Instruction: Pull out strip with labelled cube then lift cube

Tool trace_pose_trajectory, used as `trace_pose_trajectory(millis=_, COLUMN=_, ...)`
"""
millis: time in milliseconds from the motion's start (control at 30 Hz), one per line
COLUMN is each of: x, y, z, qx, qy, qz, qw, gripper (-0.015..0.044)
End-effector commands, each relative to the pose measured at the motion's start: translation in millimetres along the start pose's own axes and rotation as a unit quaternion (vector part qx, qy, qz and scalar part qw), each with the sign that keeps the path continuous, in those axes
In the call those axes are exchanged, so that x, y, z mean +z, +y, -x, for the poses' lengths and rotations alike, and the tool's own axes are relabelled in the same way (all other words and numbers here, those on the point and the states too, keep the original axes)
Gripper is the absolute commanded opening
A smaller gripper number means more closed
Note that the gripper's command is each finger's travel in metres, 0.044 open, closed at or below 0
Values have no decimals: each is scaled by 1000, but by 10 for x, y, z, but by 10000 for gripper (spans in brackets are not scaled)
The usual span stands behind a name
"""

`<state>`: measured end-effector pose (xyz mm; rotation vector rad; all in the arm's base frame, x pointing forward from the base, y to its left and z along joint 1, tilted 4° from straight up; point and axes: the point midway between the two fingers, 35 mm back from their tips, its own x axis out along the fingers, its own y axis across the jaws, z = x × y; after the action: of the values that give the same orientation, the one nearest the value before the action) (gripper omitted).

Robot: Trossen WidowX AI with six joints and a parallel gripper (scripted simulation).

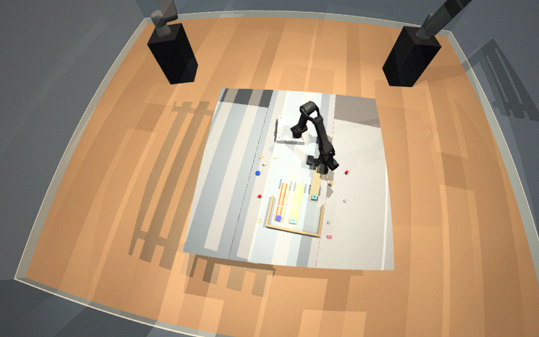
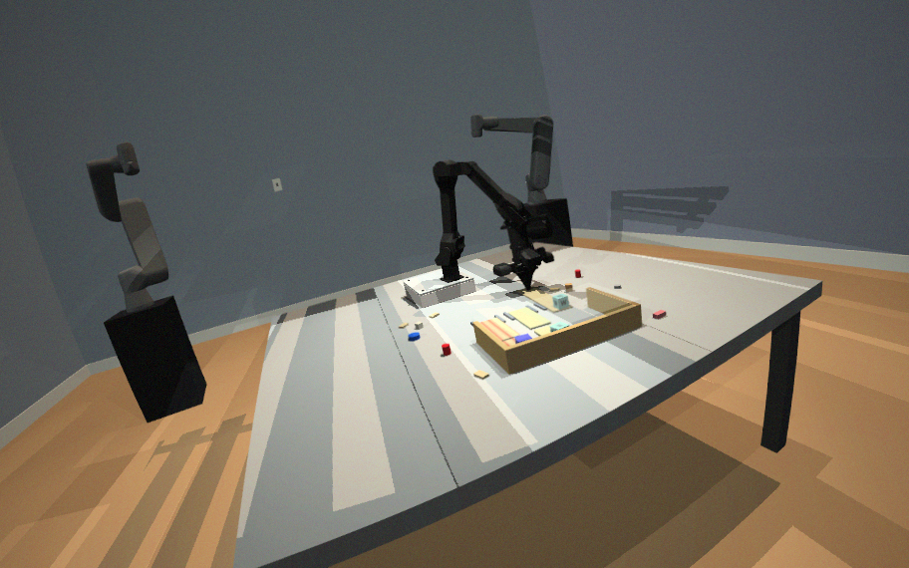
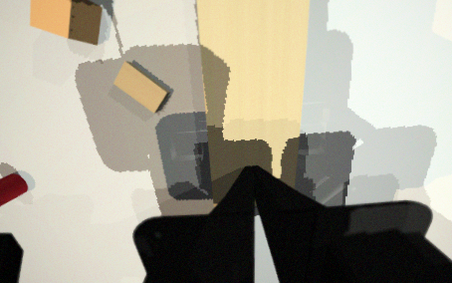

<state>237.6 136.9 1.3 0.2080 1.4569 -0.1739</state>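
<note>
Pincer: closed, the tips of the pincer (image 1: 320, 171) (image 2: 527, 288) (image 3: 253, 168) together with nothing between them, pointing down over the near end of the tan strip; whether they touch it, I cannot tell.
Tan strip: this tan strip (image 1: 315, 181) (image 2: 538, 297) (image 3: 259, 65) is in one piece.
Labelled cube: the labelled cube (image 1: 314, 196) (image 2: 560, 301) sits on the tan strip's far end, near the frame's open side.
Block: a small tan block (image 1: 327, 177) (image 3: 141, 87) lies beside the strip, an orange cube (image 1: 330, 183) (image 2: 568, 286) (image 3: 65, 20) near it.
Yellow strip: the yellow strip (image 1: 298, 195) (image 2: 528, 317) is in two pieces, a teal cube (image 1: 292, 220) (image 2: 558, 327) on the shorter one.
Striped strip: the orange-striped strip (image 1: 283, 194) (image 2: 494, 329) carries a blue cube (image 1: 278, 218) (image 2: 522, 339).
Frame: the wooden frame (image 1: 292, 230) (image 2: 576, 344) stands on the bench (image 1: 222, 198) (image 2: 368, 402) around the teal and blue cubes on three sides.
</note>
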Motion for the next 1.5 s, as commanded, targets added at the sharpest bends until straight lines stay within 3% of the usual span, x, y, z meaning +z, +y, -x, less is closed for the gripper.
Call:
trace_pose_trajectory(millis=0, x=-64, y=-53, z=-45, qx=-8, qy=10, qz=-2, qw=1000, gripper=0)
trace_pose_trajectory(millis=333, x=-64, y=-53, z=-45, qx=-8, qy=10, qz=-2, qw=1000, gripper=0)
trace_pose_trajectory(millis=500, x=18, y=15, z=408, qx=-7, qy=9, qz=-2, qw=1000, gripper=0)
trace_pose_trajectory(millis=633, x=17, y=15, z=433, qx=-8, qy=10, qz=-2, qw=1000, gripper=0)
trace_pose_trajectory(millis=1200, x=838, y=36, z=547, qx=-8, qy=7, qz=19, qw=1000, gripper=440)
trace_pose_trajectory(millis=1467, x=1207, y=33, z=609, qx=-8, qy=5, qz=19, qw=1000, gripper=440)
